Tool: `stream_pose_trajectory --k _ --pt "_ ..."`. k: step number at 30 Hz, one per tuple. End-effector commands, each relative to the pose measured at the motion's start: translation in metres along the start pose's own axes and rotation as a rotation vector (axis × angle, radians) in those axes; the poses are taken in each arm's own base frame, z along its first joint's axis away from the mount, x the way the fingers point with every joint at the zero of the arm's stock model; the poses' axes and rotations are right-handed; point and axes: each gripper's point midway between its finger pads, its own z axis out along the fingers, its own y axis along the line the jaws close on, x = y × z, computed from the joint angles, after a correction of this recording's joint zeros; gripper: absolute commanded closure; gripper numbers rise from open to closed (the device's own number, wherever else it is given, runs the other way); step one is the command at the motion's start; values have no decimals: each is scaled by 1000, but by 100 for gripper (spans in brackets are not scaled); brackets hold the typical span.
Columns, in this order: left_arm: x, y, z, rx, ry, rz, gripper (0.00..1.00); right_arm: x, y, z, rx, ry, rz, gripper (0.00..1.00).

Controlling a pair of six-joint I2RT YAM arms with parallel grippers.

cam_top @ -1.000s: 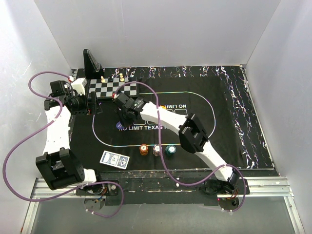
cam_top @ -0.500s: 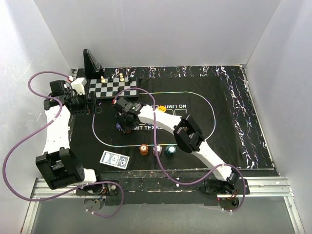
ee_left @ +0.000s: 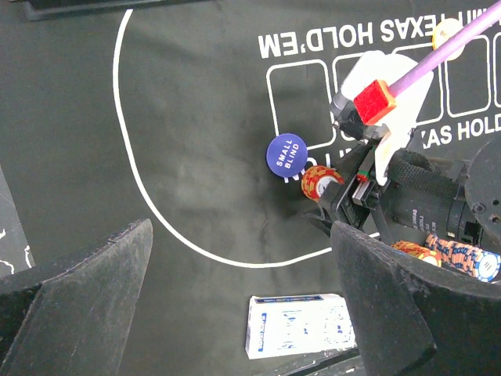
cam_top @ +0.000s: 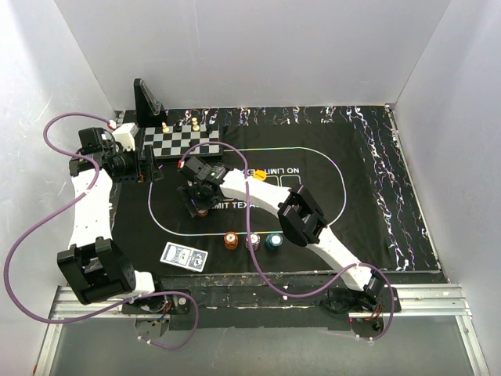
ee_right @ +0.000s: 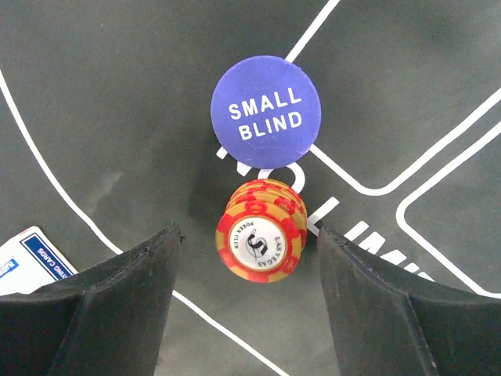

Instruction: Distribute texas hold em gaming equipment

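Okay, placing step. A red-and-yellow chip stack (ee_right: 258, 239) stands upright on the black poker mat (cam_top: 360, 196), just beside the blue SMALL BLIND disc (ee_right: 266, 106); can't tell if they touch. The right arm (cam_top: 258, 188) is low over it. Its jaws are spread, one on each side of the stack, with a gap showing on both sides, so nothing is pinched. The left arm (cam_top: 90, 196) sits at the mat's left edge near the chessboard (cam_top: 178, 141), jaws spread wide and empty. Three more chip stacks (cam_top: 251, 240) line up by the mat's near edge, with the card deck (cam_top: 185, 256) left of them. Judgement: this stack looks delivered. The next move calls for a straight lift clear without clipping the stack, then a reach for another stack or the deck.
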Motion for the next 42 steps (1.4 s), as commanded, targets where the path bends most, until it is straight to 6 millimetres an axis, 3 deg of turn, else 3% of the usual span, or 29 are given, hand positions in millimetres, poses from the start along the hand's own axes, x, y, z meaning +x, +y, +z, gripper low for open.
stream_pose_trajectory --k 1,8,12,15,20,23,34,42 --pt "-14 1 -12 -19 -44 13 2 -29 6 -40 7 -96 -28 20" --pt "-15 2 -18 -35 -48 5 2 -50 7 -99 25 -189 -43 13" --pt "-14 3 -22 -42 -43 11 2 -28 1 -132 39 -160 -59 12" --pt "-13 2 -24 -44 -44 14 2 9 -3 -141 47 -105 -83 11" --pt "-13 1 -24 -35 -44 8 2 68 -5 -141 32 -11 -97 10" --pt "-13 1 -24 -32 -43 0 2 85 -4 -135 29 18 -96 9" --pt "-15 -3 -28 -28 -47 0 2 101 -1 -101 38 75 -114 8" --pt "-15 -3 -27 -26 -46 -1 2 110 -4 -84 43 109 -105 22"
